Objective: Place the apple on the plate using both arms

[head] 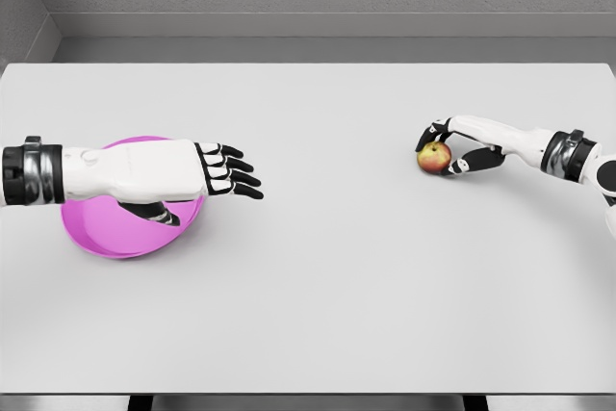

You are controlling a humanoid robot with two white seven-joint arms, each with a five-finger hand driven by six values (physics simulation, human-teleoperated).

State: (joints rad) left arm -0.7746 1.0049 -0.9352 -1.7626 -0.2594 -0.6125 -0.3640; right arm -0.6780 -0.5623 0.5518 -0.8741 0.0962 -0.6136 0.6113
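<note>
Apple (434,156), at three o'clock on the table (327,276), pinched by the right hand (460,149), not yet lifted; plate (115,233) at nine o'clock, bare, under the spread, empty left hand (168,175); transfer outstanding.

White arms, black wrist bands, black-jointed fingers (231,170).

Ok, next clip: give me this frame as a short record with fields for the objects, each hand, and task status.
surface: white table
apple: red-yellow apple on the table, right side
plate: pink plate on the table, left side, partly hidden by the left arm
left hand: left hand above the plate's right edge, fingers extended, holding nothing
right hand: right hand curled around the apple
task status: apple not on the plate
</note>
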